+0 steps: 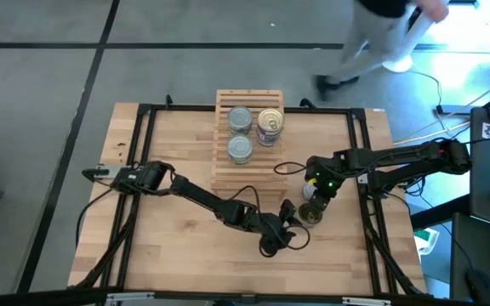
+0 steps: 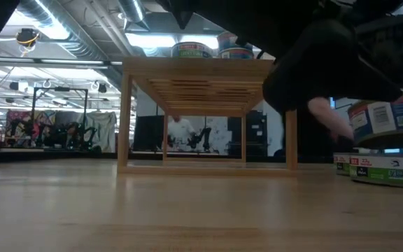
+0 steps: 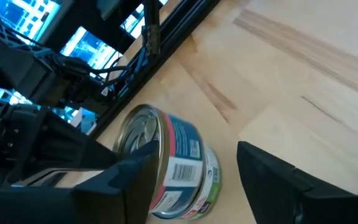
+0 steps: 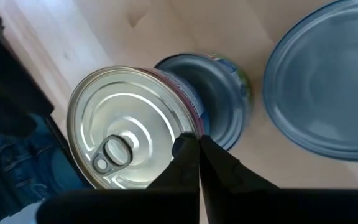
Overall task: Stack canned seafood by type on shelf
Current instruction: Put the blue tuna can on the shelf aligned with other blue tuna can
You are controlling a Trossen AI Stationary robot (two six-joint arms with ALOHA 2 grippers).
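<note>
On the blue-and-red tin [image 3: 179, 163], a barcode label.

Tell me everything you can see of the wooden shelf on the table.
The shelf is a light-wood rack with a top of parallel slats on four straight legs, open underneath. It stands upright at the far middle of the table. Cans rest on its far part: two silver-topped and one gold-topped stacked on another can. Nothing else touches it.
</note>
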